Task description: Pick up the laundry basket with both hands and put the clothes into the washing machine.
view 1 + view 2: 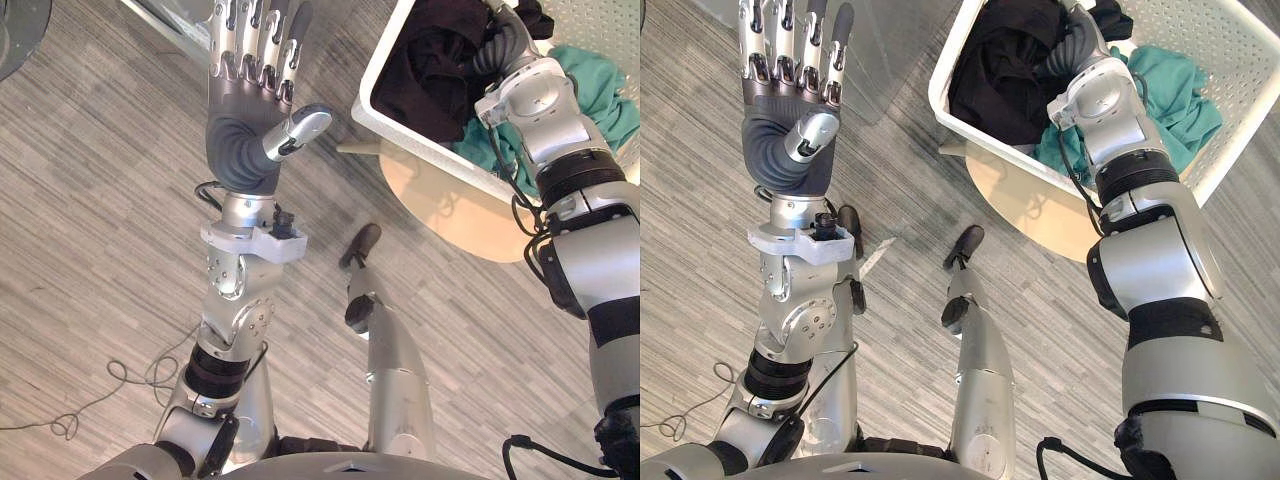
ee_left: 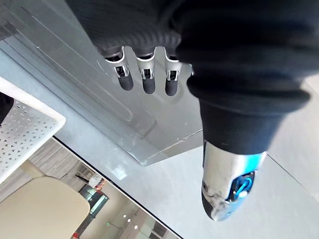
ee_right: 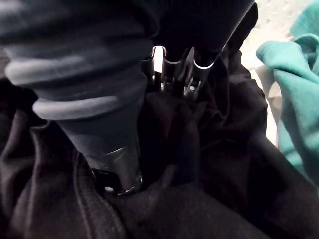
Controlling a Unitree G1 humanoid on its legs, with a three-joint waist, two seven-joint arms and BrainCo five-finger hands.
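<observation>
Grey wood-grain floor (image 1: 90,200) spread across the left and bottom of the frame. At upper right the white laundry basket (image 1: 1240,45) sat on a round beige table (image 1: 1025,205), holding a black garment (image 1: 1000,70) with a teal garment (image 1: 1180,95) to its right. The right hand (image 1: 1072,50) was sunk in the black garment with its fingertips buried, so whether it gripped could not be told. At upper left the left hand (image 1: 790,100) hung above the floor, fingers straight, holding nothing.

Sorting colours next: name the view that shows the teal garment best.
The right eye view: the teal garment lies spread in the white basket beside the black clothes. The left eye view cuts it off at the picture's edge; the right wrist view catches a fold; the left wrist view faces the basket's rim.
</observation>
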